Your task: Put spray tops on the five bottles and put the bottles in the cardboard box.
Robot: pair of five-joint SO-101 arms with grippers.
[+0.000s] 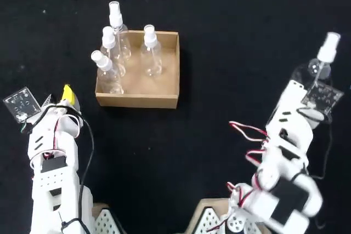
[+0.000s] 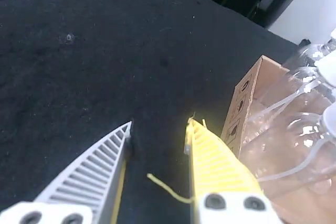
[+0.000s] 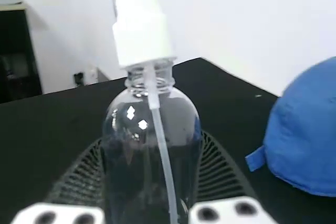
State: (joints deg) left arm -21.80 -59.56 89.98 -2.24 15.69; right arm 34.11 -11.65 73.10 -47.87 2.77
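Note:
The cardboard box sits at the back left and holds several clear bottles, each with a white spray top, leaning upright in it. Just left of the box, low over the table, my left gripper is open with nothing between its grey and yellow fingers. The left wrist view shows the box wall and bottles close beside the yellow finger. At the far right, my right gripper is shut on one more clear bottle. That bottle stands upright with a spray top on it.
The table is covered in black cloth. A blue cloth object lies beyond the held bottle in the right wrist view. Red and white wires loop beside the right arm. Open table lies between the box and the right arm.

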